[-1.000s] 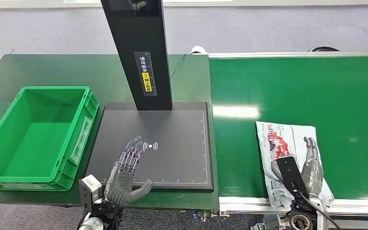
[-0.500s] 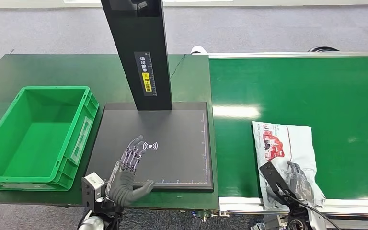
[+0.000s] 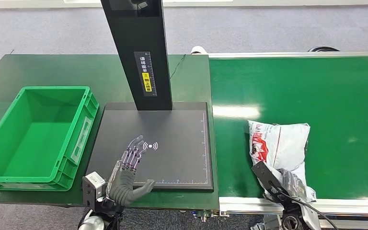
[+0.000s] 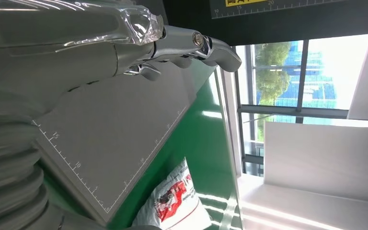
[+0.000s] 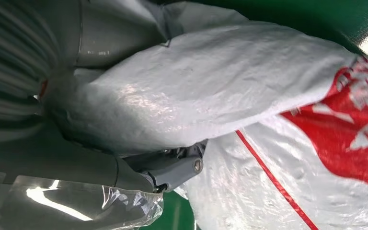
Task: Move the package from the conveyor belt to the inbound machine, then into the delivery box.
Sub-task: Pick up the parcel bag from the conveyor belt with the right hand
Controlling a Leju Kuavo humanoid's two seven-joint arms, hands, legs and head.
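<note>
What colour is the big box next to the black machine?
The box is bright green all over, inside and out. The head view shows it best.

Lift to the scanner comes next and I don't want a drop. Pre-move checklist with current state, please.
1. Right hand grips the package: ok; the right wrist view shows the thumb and fingers clamped on bunched bag.
2. Grip is secure enough to lift: cannot tell; it holds the near end alone.
3. Package is off the conveyor belt: not ok; the far end lies on it.
4. Inbound machine plate is free: not ok; the left hand hovers over its near corner.
5. Delivery box is ready: ok; nothing lies in it.
</note>
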